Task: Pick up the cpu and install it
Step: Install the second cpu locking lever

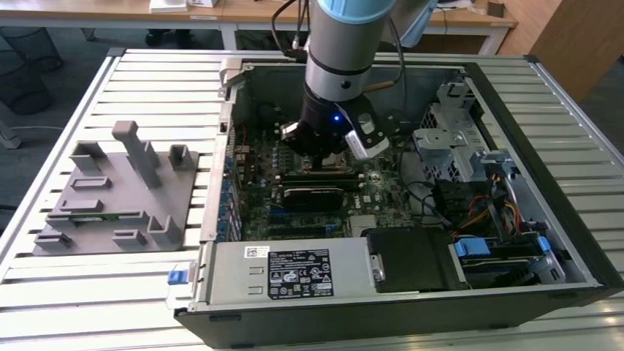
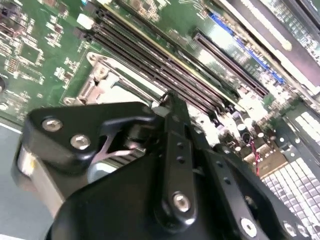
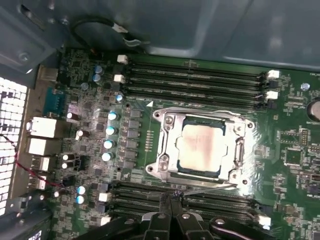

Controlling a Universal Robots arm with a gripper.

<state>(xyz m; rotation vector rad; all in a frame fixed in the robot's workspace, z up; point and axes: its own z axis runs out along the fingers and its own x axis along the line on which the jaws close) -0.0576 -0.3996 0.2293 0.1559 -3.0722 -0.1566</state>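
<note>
Silver-grey metal, the small square cpu (image 3: pixel 202 146) lies flat inside its shiny socket frame (image 3: pixel 165 150) on the green motherboard (image 3: pixel 290 150), as the first wrist view shows from above. Its lid sits level with a thin dark border around it, and nothing grips it. In that same view the black gripper (image 3: pixel 173 197) sits just beside the socket's edge, over the rows of dark memory slots (image 3: pixel 130 192), with its two fingertips pressed together to a point and nothing between them.

In the second wrist view the black linkage (image 2: pixel 175 165) of the gripper covers much of the picture, so the chip is hidden behind it and just a corner of the metal frame (image 2: pixel 97 80) peeks out next to long black memory slots (image 2: pixel 150 57).

From the exterior view the scene opens up: the grey-and-blue robot arm (image 1: pixel 341 44) reaches straight down into an open black computer case (image 1: pixel 410 307) lying on a slatted metal table (image 1: pixel 127 307). The arm's wrist blocks the socket there. A grey power supply box (image 1: pixel 292 272) fills the near side of the case, with a black drive cage (image 1: pixel 414 259) and bundled coloured cables (image 1: pixel 478 212) toward the exterior view's right. Well apart, on the exterior view's left, a grey plastic fixture plate (image 1: pixel 112 197) with upright blocks stands on the table.
</note>
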